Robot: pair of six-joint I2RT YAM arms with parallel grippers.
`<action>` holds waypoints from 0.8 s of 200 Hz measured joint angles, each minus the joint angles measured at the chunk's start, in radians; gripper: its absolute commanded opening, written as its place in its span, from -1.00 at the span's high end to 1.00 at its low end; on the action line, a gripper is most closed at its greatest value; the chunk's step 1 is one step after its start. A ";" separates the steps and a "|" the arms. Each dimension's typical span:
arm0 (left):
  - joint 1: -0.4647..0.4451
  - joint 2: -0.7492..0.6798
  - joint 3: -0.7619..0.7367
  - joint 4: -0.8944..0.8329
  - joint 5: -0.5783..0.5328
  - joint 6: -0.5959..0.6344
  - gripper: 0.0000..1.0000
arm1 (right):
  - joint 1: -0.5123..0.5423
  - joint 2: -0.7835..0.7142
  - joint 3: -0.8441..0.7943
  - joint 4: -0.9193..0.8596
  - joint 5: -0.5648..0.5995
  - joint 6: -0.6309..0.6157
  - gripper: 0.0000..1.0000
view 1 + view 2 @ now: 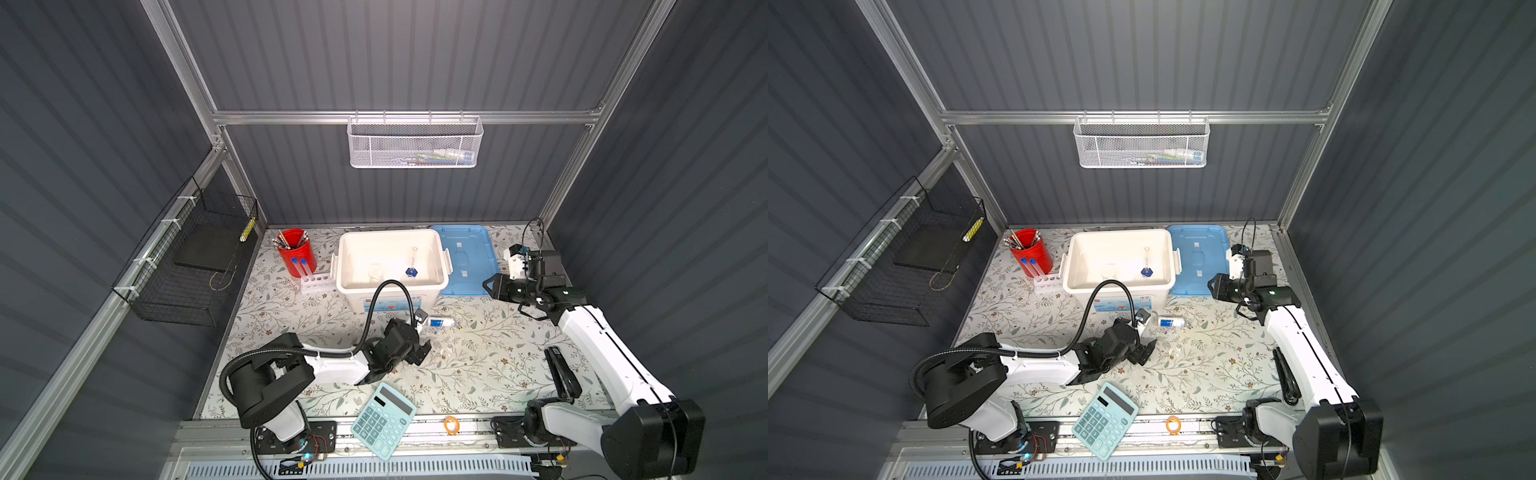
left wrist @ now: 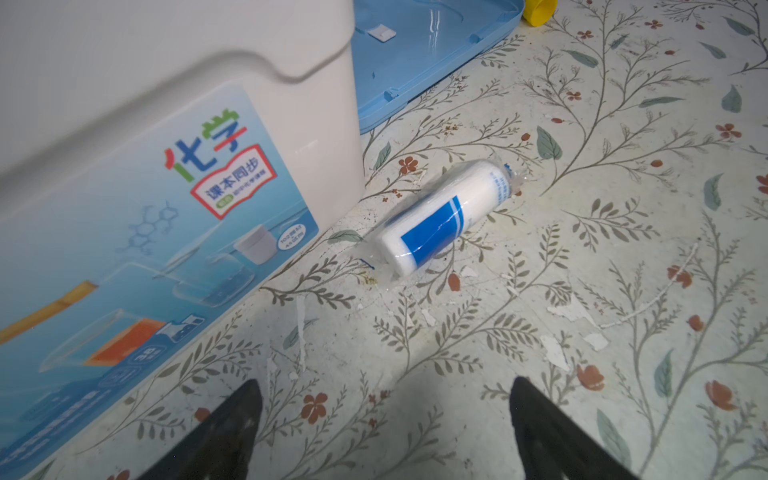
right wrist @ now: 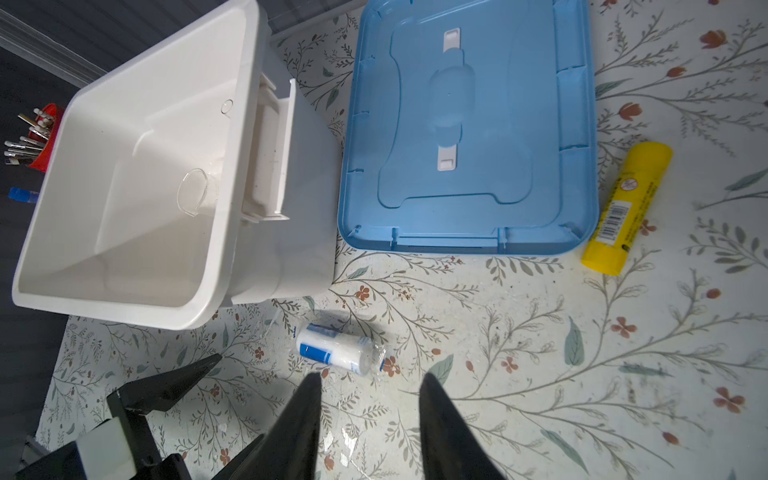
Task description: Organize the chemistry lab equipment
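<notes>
A blue-white labelled piece (image 1: 440, 323) (image 2: 440, 216) (image 3: 336, 349) lies on its side on the table, just in front of the white bin (image 1: 390, 233). My left gripper (image 1: 419, 349) (image 2: 384, 386) is open and low over the table, a short way before that piece and not touching it. My right gripper (image 1: 488, 286) (image 3: 370, 376) hovers high beside the blue lid, jaws apart with nothing between them. Inside the bin stand a slim cylinder on a blue foot (image 1: 411, 272) and a clear beaker (image 1: 376, 272) (image 3: 193, 193). Two blue-capped test tubes (image 1: 301, 268) stand in a white rack.
The blue lid (image 1: 465, 257) lies right of the bin, with a yellow glue stick (image 3: 627, 208) beside it. A red cup of pens (image 1: 295, 251) stands at the back left. A teal calculator (image 1: 384, 419), an orange band (image 1: 452, 425) and a black stapler (image 1: 561, 376) lie near the front.
</notes>
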 measured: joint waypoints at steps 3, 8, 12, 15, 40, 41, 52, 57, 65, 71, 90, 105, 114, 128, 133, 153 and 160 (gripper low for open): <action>0.000 0.007 -0.006 0.018 0.000 0.006 -0.86 | 0.000 0.000 0.000 0.002 0.000 0.000 0.19; 0.000 0.021 -0.015 0.045 0.000 0.013 -0.86 | -0.002 0.000 -0.001 0.005 0.000 0.000 0.19; 0.000 0.033 -0.021 0.066 0.000 0.020 -0.86 | -0.003 0.000 -0.002 0.006 0.000 0.000 0.19; 0.000 0.042 -0.024 0.078 0.000 0.024 -0.86 | -0.003 0.000 -0.002 0.007 0.000 0.000 0.19; 0.000 0.122 -0.038 0.188 -0.001 0.051 -0.86 | -0.007 0.000 -0.002 0.014 0.000 0.000 0.19; 0.000 0.126 -0.039 0.194 -0.001 0.053 -0.86 | -0.007 0.000 -0.002 0.014 0.000 -0.001 0.19; 0.000 0.151 -0.041 0.240 -0.003 0.066 -0.86 | -0.007 0.000 -0.005 0.021 0.000 0.000 0.19; 0.000 0.162 -0.041 0.258 -0.004 0.071 -0.85 | -0.007 0.000 -0.006 0.023 0.000 0.000 0.20; 0.000 0.177 -0.042 0.294 -0.004 0.078 -0.85 | -0.007 0.000 -0.008 0.025 0.000 0.000 0.20; 0.000 0.186 -0.042 0.315 -0.004 0.083 -0.84 | -0.007 0.000 -0.010 0.027 0.000 0.000 0.20; 0.000 0.213 -0.042 0.377 -0.004 0.096 -0.81 | -0.008 0.000 -0.014 0.029 0.000 0.000 0.20; 0.000 0.225 -0.042 0.413 -0.003 0.101 -0.77 | -0.008 0.000 -0.014 0.031 0.000 0.000 0.20; 0.000 0.232 -0.042 0.431 -0.003 0.102 -0.75 | -0.008 0.000 -0.014 0.033 0.000 0.000 0.20; 0.002 0.247 -0.043 0.462 -0.003 0.103 -0.71 | -0.010 0.000 -0.014 0.035 0.000 0.000 0.20; 0.004 0.254 -0.043 0.473 -0.002 0.103 -0.68 | -0.010 0.000 -0.014 0.035 0.000 0.000 0.20; 0.017 0.284 -0.043 0.511 0.011 0.103 -0.58 | -0.012 0.004 -0.014 0.038 0.000 0.000 0.20; 0.023 0.291 -0.043 0.517 0.019 0.101 -0.54 | -0.012 0.007 -0.014 0.039 0.000 0.000 0.20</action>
